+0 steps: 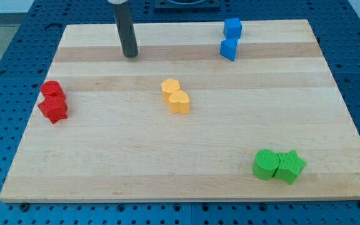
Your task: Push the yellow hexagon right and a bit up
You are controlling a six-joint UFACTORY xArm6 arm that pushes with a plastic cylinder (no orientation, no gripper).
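Observation:
The yellow hexagon (170,87) sits near the middle of the wooden board (186,162), touching a yellow heart block (179,101) just below and to its right. My tip (130,55) rests on the board near the view's top, up and to the left of the yellow hexagon, well apart from it. The dark rod rises from the tip out of the view's top edge.
Two blue blocks (231,37) stand touching at the view's top right. A red round block (52,90) and a red star block (54,109) touch at the left. A green round block (267,165) and a green star block (290,166) touch at the bottom right.

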